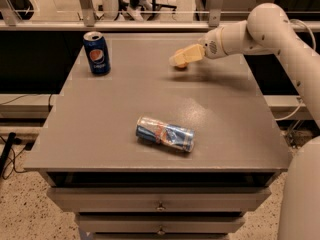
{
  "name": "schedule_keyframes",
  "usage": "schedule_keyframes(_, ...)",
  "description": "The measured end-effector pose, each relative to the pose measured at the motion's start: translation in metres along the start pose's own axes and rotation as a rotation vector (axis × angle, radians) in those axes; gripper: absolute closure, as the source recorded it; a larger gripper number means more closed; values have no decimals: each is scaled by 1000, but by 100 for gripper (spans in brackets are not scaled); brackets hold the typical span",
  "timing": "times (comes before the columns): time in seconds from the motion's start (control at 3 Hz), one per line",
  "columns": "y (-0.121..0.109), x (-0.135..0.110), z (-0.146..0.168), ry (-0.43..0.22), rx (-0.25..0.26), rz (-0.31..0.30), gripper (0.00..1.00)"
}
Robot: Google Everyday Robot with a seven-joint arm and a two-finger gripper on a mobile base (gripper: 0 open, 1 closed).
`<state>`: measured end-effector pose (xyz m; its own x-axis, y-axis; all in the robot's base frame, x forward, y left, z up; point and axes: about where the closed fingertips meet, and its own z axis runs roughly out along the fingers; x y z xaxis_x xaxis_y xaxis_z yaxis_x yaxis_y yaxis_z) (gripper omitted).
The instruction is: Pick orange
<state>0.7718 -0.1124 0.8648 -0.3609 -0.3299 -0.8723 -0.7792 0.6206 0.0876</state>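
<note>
The grey table (90,134) fills most of the camera view, with drawers below its front edge. The white arm (272,24) comes in from the right side and reaches over the far right part of the table top, its forearm running roughly level and pointing left.

A crushed can (165,134) lies on its side near the middle of the table, towards the front, its long axis running left to right with a slight slant. An upright blue soda can (96,53) stands at the far left corner, well apart from everything else.

The cream-coloured tool (177,60) sits at the end of the arm, low over the far right area of the table, its tip pointing left and slightly down. The orange (183,67) is right at that tip: only small slivers of its skin show above and below the tool, and the rest is hidden behind the tool. The tool is open, not yet closed on the fruit; whether the two are touching cannot be told from this angle.

The relation that matters is this one: the orange lies directly at the tool's tip, on the far side from the camera and just below it, not off to either side. In my judgement the approach is about done, and what remains is to close on the fruit and lift. Being round, it could roll away if it is nudged rather than caught squarely.
</note>
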Motion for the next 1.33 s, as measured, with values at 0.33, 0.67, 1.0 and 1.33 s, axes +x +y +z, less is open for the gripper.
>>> schedule_keyframes(0.33,5,-3,1,30,6,-60,0)
schedule_keyframes(0.67,10,2,7,92,28,-140,0)
schedule_keyframes(1.0,10,16,14,138,44,-167,3)
schedule_keyframes(1.33,10,22,17,150,50,-161,25)
